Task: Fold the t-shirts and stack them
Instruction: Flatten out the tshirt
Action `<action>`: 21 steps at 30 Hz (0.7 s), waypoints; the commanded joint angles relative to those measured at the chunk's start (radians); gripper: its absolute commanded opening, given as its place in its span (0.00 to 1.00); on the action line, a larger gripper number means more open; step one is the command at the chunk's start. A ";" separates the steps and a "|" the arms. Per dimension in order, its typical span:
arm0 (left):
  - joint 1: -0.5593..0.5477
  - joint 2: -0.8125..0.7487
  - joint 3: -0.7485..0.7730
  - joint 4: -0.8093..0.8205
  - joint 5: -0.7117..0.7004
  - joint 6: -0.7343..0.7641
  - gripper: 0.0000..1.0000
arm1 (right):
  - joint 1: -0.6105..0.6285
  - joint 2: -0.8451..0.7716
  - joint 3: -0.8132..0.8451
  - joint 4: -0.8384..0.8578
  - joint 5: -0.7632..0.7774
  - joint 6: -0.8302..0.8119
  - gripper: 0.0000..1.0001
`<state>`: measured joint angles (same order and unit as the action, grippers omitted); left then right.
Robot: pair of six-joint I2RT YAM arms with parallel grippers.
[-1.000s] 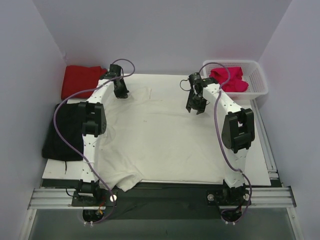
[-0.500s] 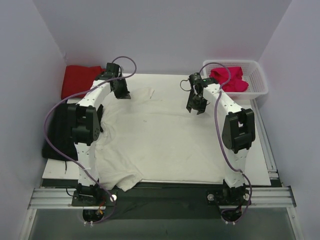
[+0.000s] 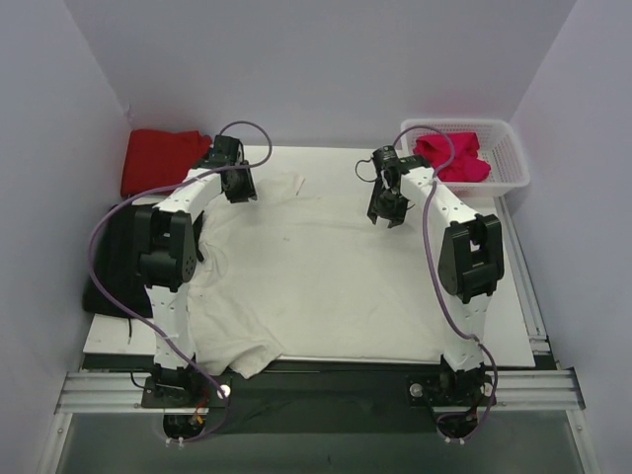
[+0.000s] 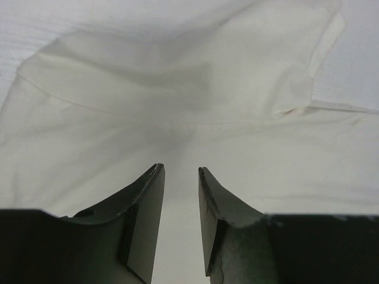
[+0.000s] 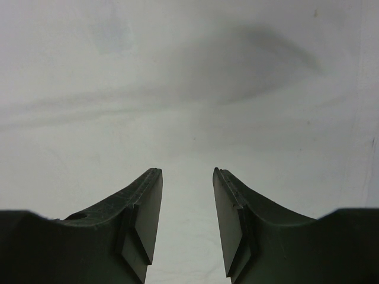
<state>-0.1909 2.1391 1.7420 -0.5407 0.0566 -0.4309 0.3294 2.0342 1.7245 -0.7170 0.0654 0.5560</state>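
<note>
A large cream-white t-shirt [image 3: 306, 267] lies spread over the table, its near left corner hanging over the front edge. My left gripper [image 3: 240, 188] hovers at the shirt's far left part, open and empty. In the left wrist view [image 4: 179, 170] a folded sleeve [image 4: 177, 77] lies just ahead of the fingers. My right gripper [image 3: 387, 211] is open and empty over the shirt's far right part, and in the right wrist view [image 5: 186, 171] only flat cloth [image 5: 189, 89] shows. A red shirt [image 3: 158, 158] lies at the back left. A magenta-pink shirt [image 3: 452, 156] sits in a basket.
A white plastic basket [image 3: 509, 148] stands at the back right corner. A black cloth [image 3: 118, 262] lies on the table's left side beside the left arm. Grey walls close in the left, back and right sides.
The left arm's elbow swung left and its gripper shifted slightly right and nearer. The shirt's far left edge bunched inward, leaving a folded sleeve. The right arm has not moved.
</note>
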 commanded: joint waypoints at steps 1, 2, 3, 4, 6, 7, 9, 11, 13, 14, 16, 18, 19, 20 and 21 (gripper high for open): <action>-0.007 0.001 0.095 0.087 -0.083 0.029 0.41 | 0.010 -0.060 -0.017 -0.030 0.004 0.001 0.40; -0.007 0.042 0.147 0.061 -0.092 0.038 0.41 | 0.011 -0.058 -0.020 -0.029 0.004 -0.001 0.40; -0.007 0.063 0.181 0.045 -0.096 0.044 0.41 | 0.010 -0.057 -0.019 -0.030 0.004 -0.004 0.40; -0.007 0.088 0.210 0.029 -0.098 0.052 0.41 | 0.010 -0.055 -0.019 -0.030 0.004 -0.005 0.40; -0.010 0.140 0.272 0.002 -0.115 0.070 0.41 | 0.008 -0.051 -0.014 -0.030 0.002 -0.008 0.40; -0.010 0.154 0.286 0.001 -0.115 0.073 0.41 | 0.010 -0.048 -0.013 -0.032 0.002 -0.011 0.41; -0.012 0.194 0.332 -0.007 -0.121 0.078 0.41 | 0.010 -0.045 -0.005 -0.030 0.002 -0.014 0.41; -0.012 0.232 0.366 -0.022 -0.132 0.081 0.42 | 0.007 -0.042 0.000 -0.030 0.005 -0.018 0.41; -0.012 0.269 0.419 -0.050 -0.136 0.083 0.42 | 0.004 -0.037 0.009 -0.030 0.005 -0.022 0.41; -0.012 0.281 0.436 -0.057 -0.135 0.084 0.42 | 0.005 -0.035 0.010 -0.030 0.005 -0.024 0.41; -0.013 0.310 0.485 -0.083 -0.138 0.087 0.43 | 0.000 -0.032 0.015 -0.030 0.007 -0.024 0.41; -0.013 0.323 0.510 -0.093 -0.133 0.090 0.45 | -0.001 -0.031 0.020 -0.030 0.005 -0.024 0.41; -0.012 0.327 0.511 -0.099 -0.133 0.089 0.45 | -0.004 -0.028 0.023 -0.030 0.007 -0.025 0.41; -0.012 0.329 0.511 -0.099 -0.132 0.089 0.46 | -0.006 -0.028 0.024 -0.032 0.005 -0.024 0.41; -0.012 0.329 0.513 -0.100 -0.126 0.090 0.47 | -0.004 -0.025 0.026 -0.032 0.007 -0.022 0.41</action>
<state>-0.2012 2.4771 2.1891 -0.6174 -0.0635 -0.3565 0.3325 2.0342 1.7111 -0.7147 0.0628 0.5438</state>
